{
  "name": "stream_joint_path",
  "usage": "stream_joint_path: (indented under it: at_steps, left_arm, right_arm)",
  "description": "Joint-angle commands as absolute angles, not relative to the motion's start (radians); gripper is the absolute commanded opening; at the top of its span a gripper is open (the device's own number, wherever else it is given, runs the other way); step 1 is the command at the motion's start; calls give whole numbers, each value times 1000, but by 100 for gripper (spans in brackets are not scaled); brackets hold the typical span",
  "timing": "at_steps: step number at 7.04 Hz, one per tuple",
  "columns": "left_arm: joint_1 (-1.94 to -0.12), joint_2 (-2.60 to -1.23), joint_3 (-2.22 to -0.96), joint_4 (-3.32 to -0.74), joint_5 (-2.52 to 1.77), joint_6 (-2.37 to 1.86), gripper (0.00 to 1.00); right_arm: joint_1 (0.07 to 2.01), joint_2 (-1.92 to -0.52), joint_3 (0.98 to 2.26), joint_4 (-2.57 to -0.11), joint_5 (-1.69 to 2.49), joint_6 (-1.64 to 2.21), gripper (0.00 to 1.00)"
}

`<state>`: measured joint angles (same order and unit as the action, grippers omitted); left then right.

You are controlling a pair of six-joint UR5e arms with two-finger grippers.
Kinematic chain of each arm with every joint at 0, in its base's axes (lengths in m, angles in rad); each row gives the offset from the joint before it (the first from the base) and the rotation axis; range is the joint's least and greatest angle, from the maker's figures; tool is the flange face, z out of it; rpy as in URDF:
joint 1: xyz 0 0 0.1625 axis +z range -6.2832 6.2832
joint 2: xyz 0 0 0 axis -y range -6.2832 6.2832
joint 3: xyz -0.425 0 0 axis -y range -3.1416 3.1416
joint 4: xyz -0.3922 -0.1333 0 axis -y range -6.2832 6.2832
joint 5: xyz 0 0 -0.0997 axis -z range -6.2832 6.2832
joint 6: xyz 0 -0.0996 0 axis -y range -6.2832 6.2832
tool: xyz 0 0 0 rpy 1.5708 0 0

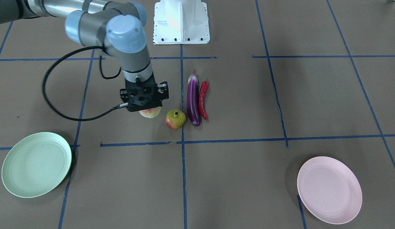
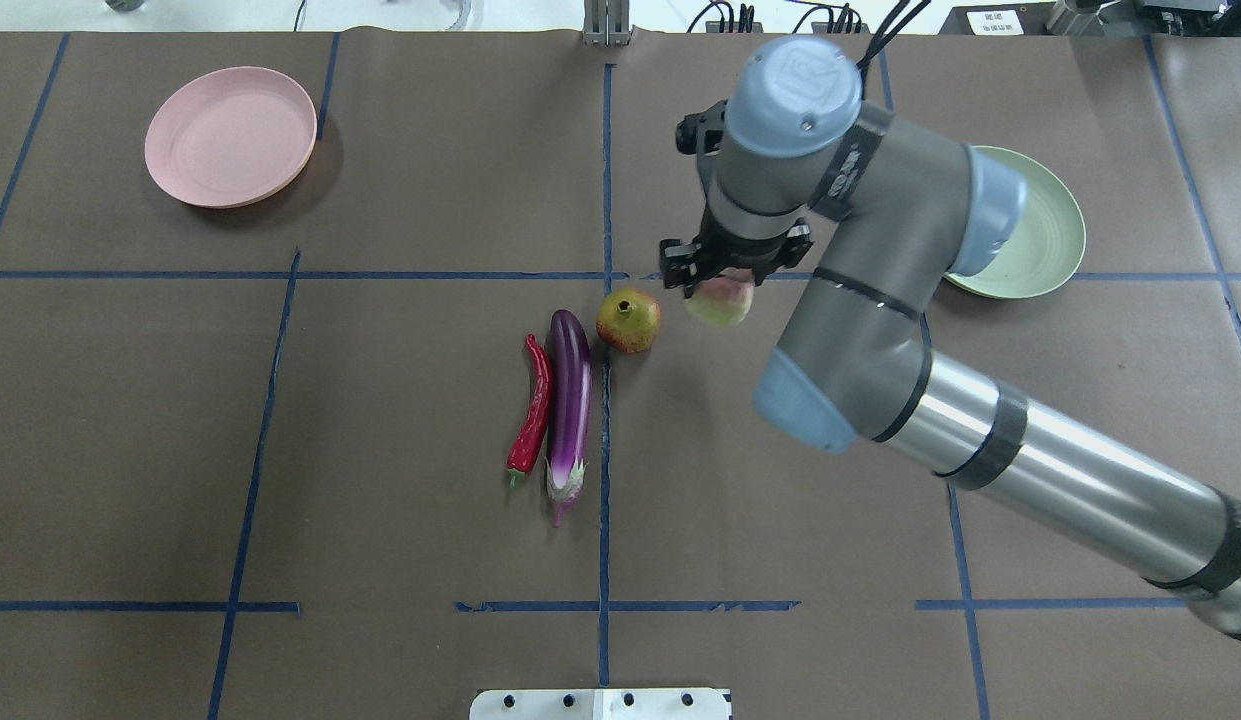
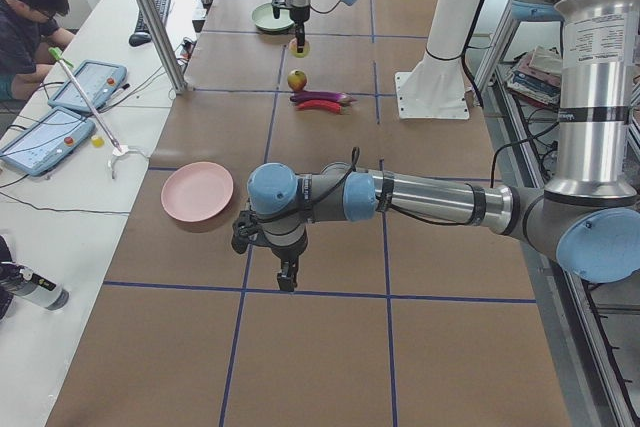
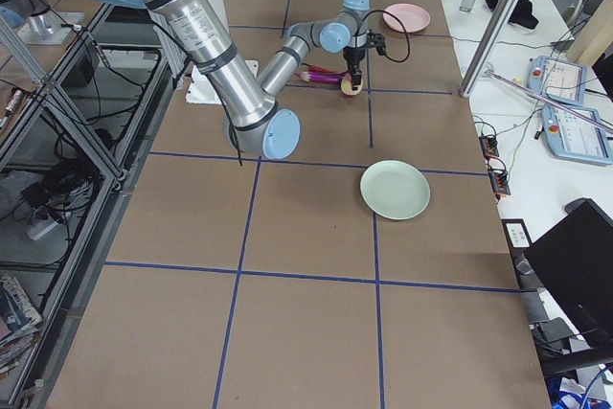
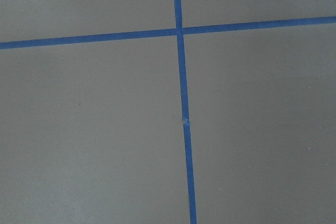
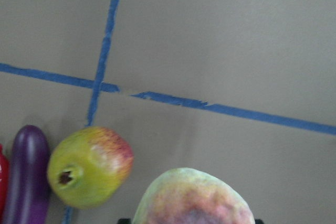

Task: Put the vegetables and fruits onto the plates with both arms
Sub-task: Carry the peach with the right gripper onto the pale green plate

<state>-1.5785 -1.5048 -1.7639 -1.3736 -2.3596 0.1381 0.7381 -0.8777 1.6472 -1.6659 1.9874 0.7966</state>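
Right gripper (image 1: 146, 106) is clamping the peach (image 1: 150, 113) from above, just beside the pomegranate (image 1: 175, 119). Left gripper (image 3: 287, 275) is hanging near the pink plate (image 3: 197, 192) — its jaw state cannot be determined.

Left gripper (image 3: 287, 282) near pink plate (image 3: 197, 192); far right gripper (image 3: 299, 37) above peach (image 3: 301, 48)

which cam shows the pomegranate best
The right wrist view: the pomegranate is large, crown showing. Front-facing and overhead views show it whole but small; exterior left, a speck; left wrist, nothing.
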Motion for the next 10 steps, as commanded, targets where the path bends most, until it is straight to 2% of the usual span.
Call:
stream_joint_path:
  at_steps: [1, 3, 4, 5, 6, 7, 10]
  left_arm:
    - [-1578, -1505, -1766, -1374, -2361, 138, 100]
    - [-1578, -1505, -1769, -1373, -2361, 138, 100]
    - [-1578, -1505, -1769, -1374, -2361, 138, 100]
    - [-1578, -1505, -1775, -1373, -2361, 138, 100]
    - [-1578, -1505, -1775, -1373, -2361, 138, 100]
    - [-1578, -1505, -1776, -1374, -2361, 138, 100]
    - [-1578, -1505, -1785, -1374, -2361, 140, 100]
  right_arm:
    - [935, -1041, 1646, -1663, 2061, 417, 9]
    - [1041, -1164, 1568, -1576, 2071, 167, 9]
    - [1049, -1169, 1460, -1457, 2071, 155, 9]
    - [1046, -1166, 1383, -1357, 2069, 152, 19]
    - [1046, -1172, 1352, -1339, 2069, 153, 78]
    - [1048, -1177, 1353, -1338, 2069, 166, 100]
    - [1161, -1157, 1371, -1394, 2237, 167, 100]
